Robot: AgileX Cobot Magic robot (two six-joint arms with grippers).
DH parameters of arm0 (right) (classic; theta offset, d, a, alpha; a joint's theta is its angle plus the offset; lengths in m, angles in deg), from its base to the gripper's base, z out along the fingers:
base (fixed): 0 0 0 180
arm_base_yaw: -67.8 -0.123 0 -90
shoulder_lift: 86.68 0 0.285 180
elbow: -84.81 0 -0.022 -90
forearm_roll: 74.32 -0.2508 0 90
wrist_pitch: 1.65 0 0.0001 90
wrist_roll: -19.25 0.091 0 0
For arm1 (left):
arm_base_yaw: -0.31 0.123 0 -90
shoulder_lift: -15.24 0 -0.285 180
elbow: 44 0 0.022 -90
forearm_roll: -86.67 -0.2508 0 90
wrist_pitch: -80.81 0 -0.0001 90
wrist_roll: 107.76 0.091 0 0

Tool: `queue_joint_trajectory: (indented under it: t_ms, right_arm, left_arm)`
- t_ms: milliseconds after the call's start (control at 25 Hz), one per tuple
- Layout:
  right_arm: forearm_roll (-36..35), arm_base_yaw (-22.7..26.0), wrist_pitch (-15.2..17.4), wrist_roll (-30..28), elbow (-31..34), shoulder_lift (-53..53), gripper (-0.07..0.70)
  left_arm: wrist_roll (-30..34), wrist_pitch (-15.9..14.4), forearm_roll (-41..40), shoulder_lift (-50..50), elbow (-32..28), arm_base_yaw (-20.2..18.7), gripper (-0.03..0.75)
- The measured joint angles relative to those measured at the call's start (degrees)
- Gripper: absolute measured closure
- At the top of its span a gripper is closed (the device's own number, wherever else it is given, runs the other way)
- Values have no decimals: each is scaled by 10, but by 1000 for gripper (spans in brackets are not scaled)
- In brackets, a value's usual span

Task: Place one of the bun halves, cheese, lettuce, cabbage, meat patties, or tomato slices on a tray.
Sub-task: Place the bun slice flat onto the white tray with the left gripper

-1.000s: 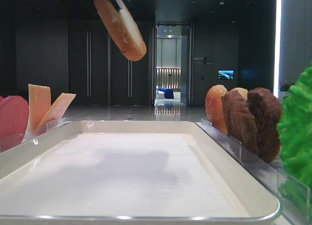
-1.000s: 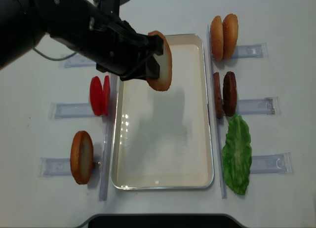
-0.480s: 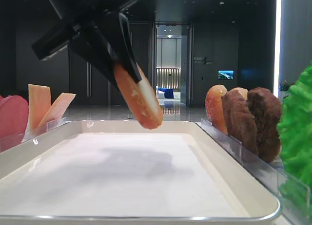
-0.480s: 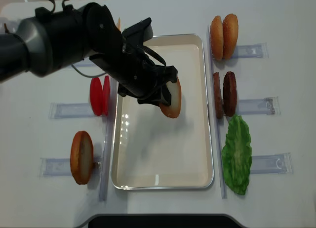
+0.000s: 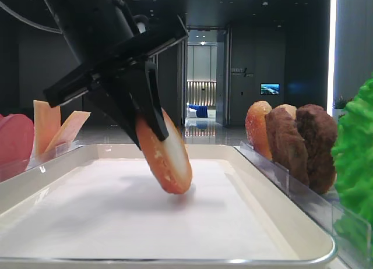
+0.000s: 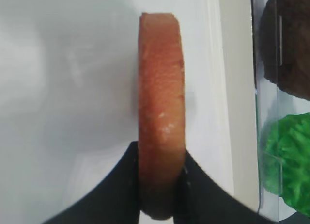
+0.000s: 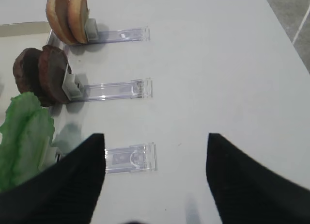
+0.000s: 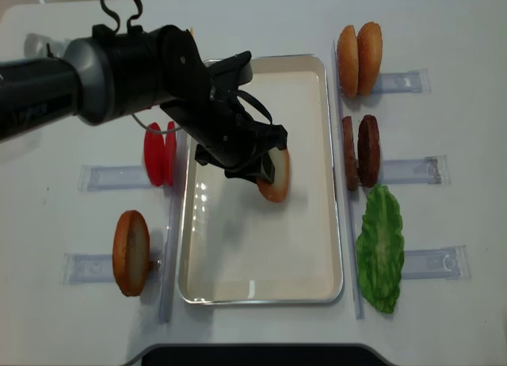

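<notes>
- One bun half [image 8: 275,174] hung edge-down in the left gripper [image 8: 265,166], its black fingers [image 6: 127,185] clamped on both faces, the lower rim low over the tray [image 8: 261,291] near its middle; I could not tell whether it touched.
- Seen from the low camera, the bun half tilted, its top leaning toward the gripper, with a soft shadow on the white tray floor beneath it.
- Left of the tray stood two tomato slices [image 8: 159,153] on edge in a clear holder, and nearer the tray's front corner another bun half [image 8: 131,252] stood upright.
- Behind the tray's left rim, cheese [image 5: 48,124] slices leaned in their stand.
- Right of the tray, from far end to near end: two buns [image 8: 358,59], two meat patties [image 8: 360,150], then the lettuce [image 8: 379,248].
- Everything sat on a plain white table [image 8: 63,318] with clear plastic holders [image 7: 116,89] lying flat.
- Beyond the table the room was dark-walled, with a lit doorway [image 5: 201,82] and glossy floor.
- Out over bare table right of the tray, the right gripper [image 7: 155,180] showed only two dark finger shapes standing apart with nothing between them.
</notes>
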Motion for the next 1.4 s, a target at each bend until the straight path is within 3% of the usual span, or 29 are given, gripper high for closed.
queue_joint_trajectory:
  t_ms: [320, 440, 720, 960, 1160, 1280, 1400]
  right_arm:
    - [0, 0, 0, 0, 0, 0, 202]
    - [0, 0, 0, 0, 0, 0, 202]
    - [0, 0, 0, 0, 0, 0, 202]
    - [0, 0, 0, 0, 0, 0, 207]
    - [0, 0, 0, 0, 0, 0, 215]
    - [0, 0, 0, 0, 0, 0, 216]
    - [0, 0, 0, 0, 0, 0, 216]
  left_arm:
    - [11, 5, 0, 6, 0, 0, 595]
    - [12, -1, 1, 6, 0, 0, 557]
    - [12, -34, 1, 6, 0, 0, 384]
    - [2, -57, -24, 6, 0, 0, 358]
    - [-68, -84, -103, -14, 0, 0, 356]
    - [-83, -114, -123, -34, 0, 8, 353]
    - [-87, -120, -132, -60, 0, 12, 335]
